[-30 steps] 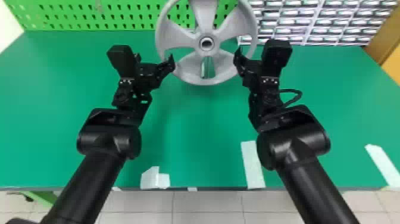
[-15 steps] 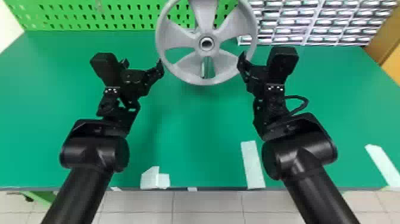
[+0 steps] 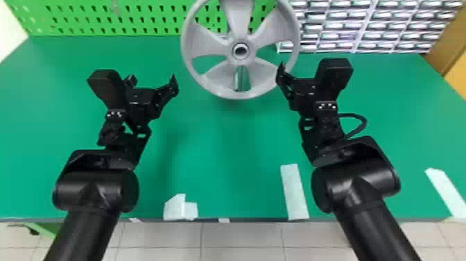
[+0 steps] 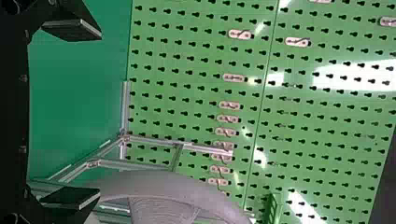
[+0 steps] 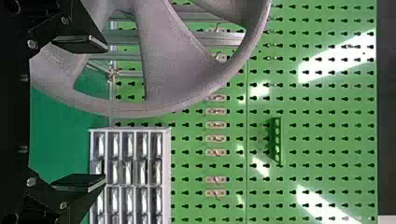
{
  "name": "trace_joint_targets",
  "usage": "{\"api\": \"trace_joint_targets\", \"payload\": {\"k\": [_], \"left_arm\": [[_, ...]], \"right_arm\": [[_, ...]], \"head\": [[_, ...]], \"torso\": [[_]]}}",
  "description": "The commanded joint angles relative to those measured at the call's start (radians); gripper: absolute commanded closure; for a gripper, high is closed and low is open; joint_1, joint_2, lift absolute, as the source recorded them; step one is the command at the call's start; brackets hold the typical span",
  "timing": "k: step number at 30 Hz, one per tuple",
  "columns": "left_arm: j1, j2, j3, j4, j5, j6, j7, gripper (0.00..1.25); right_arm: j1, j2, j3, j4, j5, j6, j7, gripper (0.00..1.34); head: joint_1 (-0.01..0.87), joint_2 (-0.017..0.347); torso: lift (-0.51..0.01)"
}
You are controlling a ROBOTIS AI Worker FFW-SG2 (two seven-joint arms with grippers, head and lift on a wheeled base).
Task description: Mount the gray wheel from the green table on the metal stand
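gray wheel (image 3: 240, 63) cropped at head view's top, metal stand (image 4: 159, 141) partly hidden

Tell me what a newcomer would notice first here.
The big gray wheel stands out first, at the far side of the green table. Next come the robot's black left arm and right arm, coming in from the bottom edge, both with open jaws. Behind the wheel, toward the right, is a bright rack of small drawers.
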Motion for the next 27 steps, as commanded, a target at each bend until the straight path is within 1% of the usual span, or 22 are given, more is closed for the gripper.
{"api": "trace_joint_targets", "payload": {"k": [1,6,11,20,27], "left_arm": [[0.021,0.001,0.020,-0.031,-0.008,0.019,-0.001,0.11],[0.041,0.001,0.043,-0.060,-0.024,0.037,-0.001,0.11],[0.056,0.001,0.066,-0.077,-0.031,0.050,-0.001,0.11],[0.094,0.000,0.108,-0.103,-0.048,0.059,-0.001,0.11],[0.108,0.000,0.123,-0.108,-0.067,0.059,-0.001,0.11]], "right_arm": [[0.005,0.000,-0.014,0.010,0.006,-0.008,0.028,0.30],[0.010,0.005,-0.030,0.035,0.011,-0.028,0.072,0.30],[0.015,0.005,-0.041,0.050,0.021,-0.035,0.101,0.30],[0.045,0.006,-0.056,0.051,0.028,-0.052,0.118,0.30],[0.056,0.003,-0.067,0.054,0.032,-0.061,0.155,0.30]], "head": [[0.867,0.052],[0.867,0.052],[0.867,0.052],[0.867,0.052],[0.867,0.052]], "torso": [[-0.100],[-0.100],[-0.100],[-0.100],[-0.100]]}}
